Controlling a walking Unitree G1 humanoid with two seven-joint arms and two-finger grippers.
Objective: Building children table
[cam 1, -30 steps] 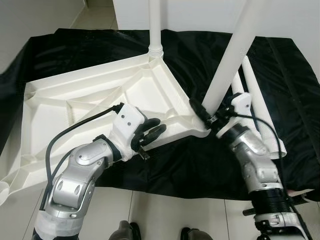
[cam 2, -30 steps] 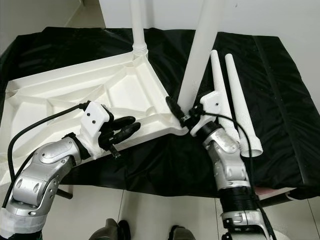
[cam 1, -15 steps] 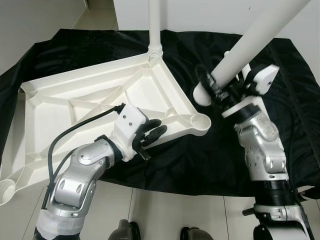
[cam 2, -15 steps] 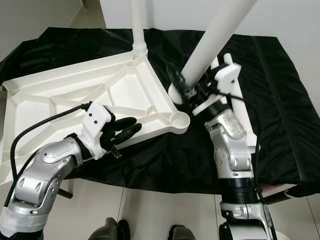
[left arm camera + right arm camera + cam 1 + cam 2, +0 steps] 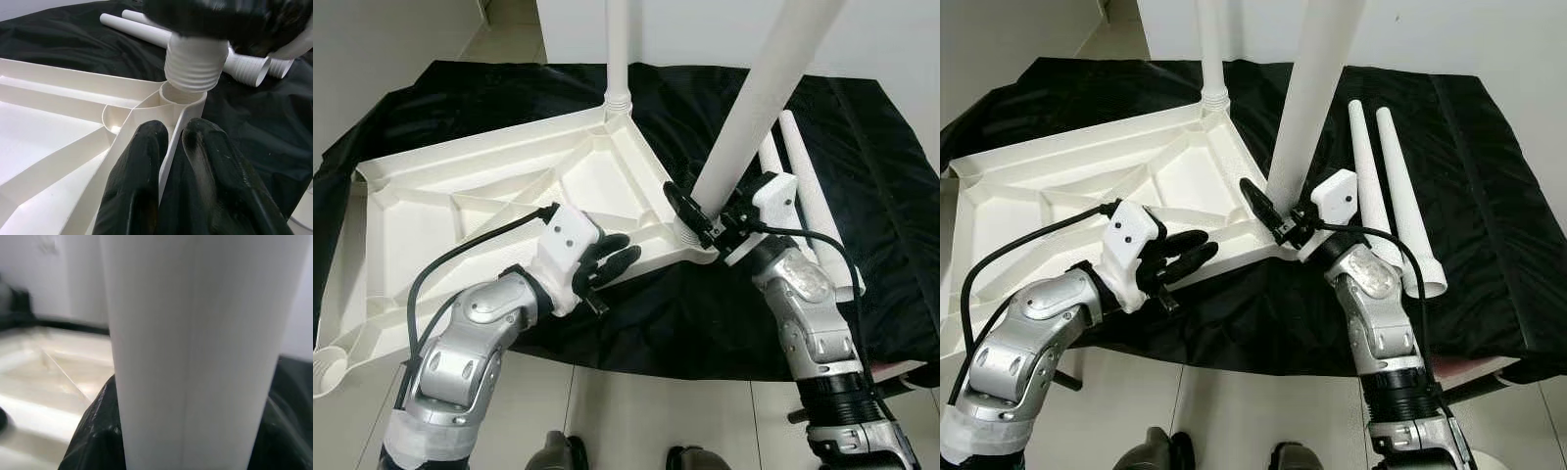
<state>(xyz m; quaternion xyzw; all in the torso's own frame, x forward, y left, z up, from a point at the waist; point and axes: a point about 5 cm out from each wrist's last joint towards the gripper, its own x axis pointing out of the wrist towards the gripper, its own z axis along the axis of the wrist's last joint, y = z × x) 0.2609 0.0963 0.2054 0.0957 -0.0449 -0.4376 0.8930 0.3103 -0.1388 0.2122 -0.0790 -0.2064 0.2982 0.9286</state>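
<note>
1. The step in hand looked to be fitting a second leg (image 5: 759, 103) into the top's (image 5: 499, 196) near corner socket (image 5: 182, 96). The top lay underside up on a black cloth (image 5: 862, 127), across the left and centre of the head frames.

2. The right gripper (image 5: 705, 223), at centre right of the left eye frame, was closed around the leg near its lower end. The leg rose steeply to the frame's upper right.

3. In the left wrist view the leg's ribbed end (image 5: 195, 66) sat just above the socket mouth, touching or nearly so. It did not look seated.

4. The left gripper (image 5: 612, 259), lower centre, had its two fingers (image 5: 142, 166) drawn close together, hovering over the top's rim near that socket, not gripping it.

5. The next move probably called for bringing the leg squarely over the socket, then pressing or turning it home. A tilted entry could jam the ribs.

6. Count: one top; four legs in all. One leg (image 5: 618, 49) stood in the far corner at top centre, one was in the gripper, and two spare legs (image 5: 1386, 186) lay side by side on the cloth at centre right.

7. Three sockets appeared unfilled: the near one, another (image 5: 325, 370) at the lower left edge and one at the far left.
</note>
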